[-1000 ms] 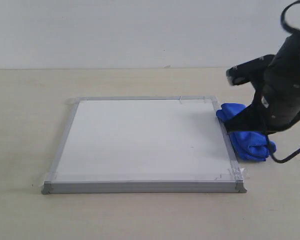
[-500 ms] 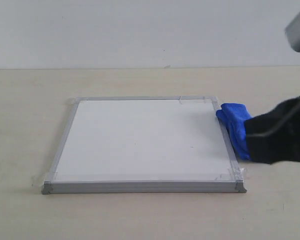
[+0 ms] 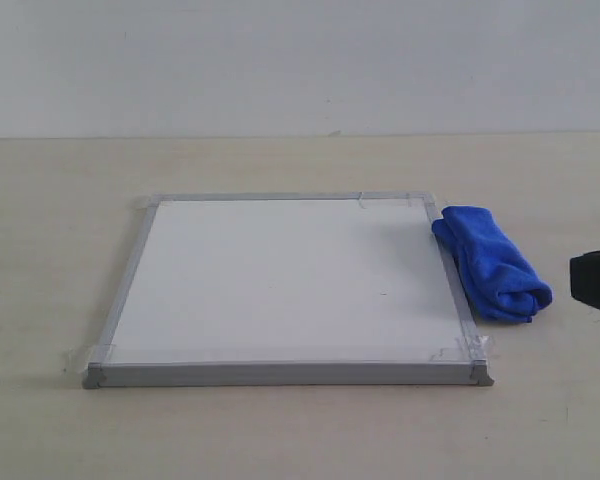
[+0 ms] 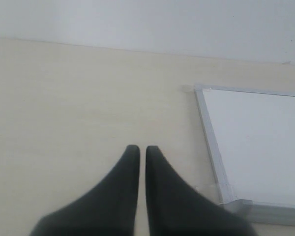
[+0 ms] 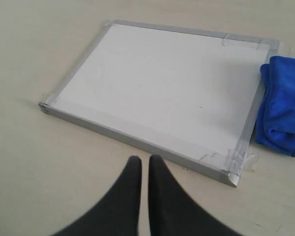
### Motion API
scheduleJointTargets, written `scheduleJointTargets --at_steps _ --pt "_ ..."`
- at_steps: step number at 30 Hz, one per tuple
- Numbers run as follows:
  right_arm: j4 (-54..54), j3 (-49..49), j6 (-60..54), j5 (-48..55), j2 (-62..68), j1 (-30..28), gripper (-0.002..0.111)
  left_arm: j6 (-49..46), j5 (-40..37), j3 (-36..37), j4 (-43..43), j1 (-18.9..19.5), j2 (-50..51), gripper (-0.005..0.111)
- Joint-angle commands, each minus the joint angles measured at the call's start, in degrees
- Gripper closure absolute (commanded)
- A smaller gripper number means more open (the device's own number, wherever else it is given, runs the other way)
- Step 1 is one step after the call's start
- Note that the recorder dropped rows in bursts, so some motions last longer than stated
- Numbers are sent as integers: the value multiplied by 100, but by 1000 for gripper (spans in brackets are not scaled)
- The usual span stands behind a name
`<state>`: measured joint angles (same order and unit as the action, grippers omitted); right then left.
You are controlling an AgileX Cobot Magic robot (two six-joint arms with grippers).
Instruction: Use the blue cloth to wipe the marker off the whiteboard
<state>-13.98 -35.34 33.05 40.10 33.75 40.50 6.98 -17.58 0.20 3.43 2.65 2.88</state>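
Note:
The whiteboard [image 3: 280,280] lies flat on the table, its grey frame taped at the corners. No red marker line shows on its white surface in any view; only a tiny dark speck [image 3: 384,293] is there. The blue cloth [image 3: 490,265] lies bunched on the table, against the board's right edge. My right gripper [image 5: 141,159] is shut and empty, hovering over bare table off the board's near edge, with the cloth [image 5: 284,113] well away from it. My left gripper [image 4: 138,148] is shut and empty, over bare table beside the board's left frame [image 4: 209,132].
A dark part of the right arm [image 3: 597,282] shows at the right edge of the exterior view. A pale wall stands behind the beige table [image 3: 60,230].
The right arm, which stood over the blue cloth a second ago, has pulled back to the right and almost out of the exterior view. The cloth stays beside the board.

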Motion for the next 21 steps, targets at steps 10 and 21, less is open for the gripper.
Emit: scheduleJointTargets --at_steps 10,21 --pt "-768 1259 -52 -1420 -756 -261 107 -21 17 -20 -40 8 -24 102" --pt "-768 2526 -52 -2038 -3164 -1301 107 -21 17 -20 -40 8 -24 102"
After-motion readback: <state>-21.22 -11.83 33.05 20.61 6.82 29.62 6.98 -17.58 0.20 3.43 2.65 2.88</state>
